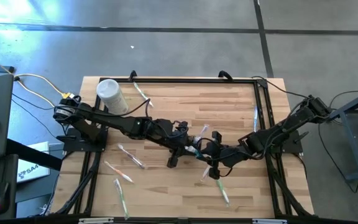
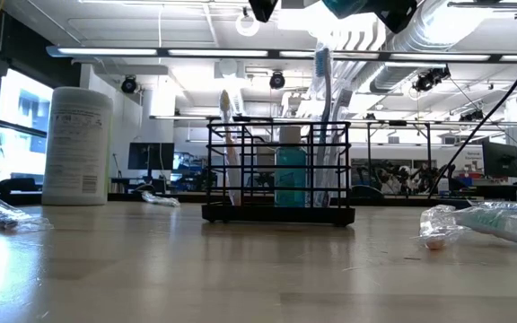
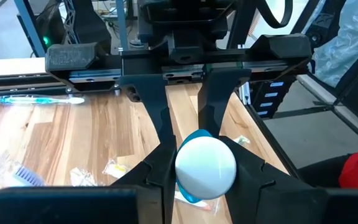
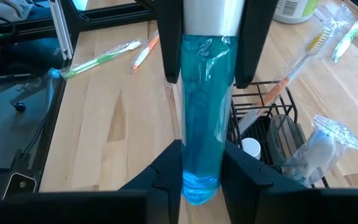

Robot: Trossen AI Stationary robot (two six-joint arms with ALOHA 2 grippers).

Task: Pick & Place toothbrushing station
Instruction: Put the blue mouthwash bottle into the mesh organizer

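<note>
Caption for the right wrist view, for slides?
Right gripper and left gripper both clamp blue bottle near black wire toothbrushing station.

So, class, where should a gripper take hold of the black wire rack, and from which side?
Probably the rack's top rail mid-span, from above: it stands upright, thin wire suits fingers, and brushes rise only near the ends. Left gripper and right gripper both hold a bottle.

Tube (image 4: 201, 112) top hidden; bottom visible
</note>
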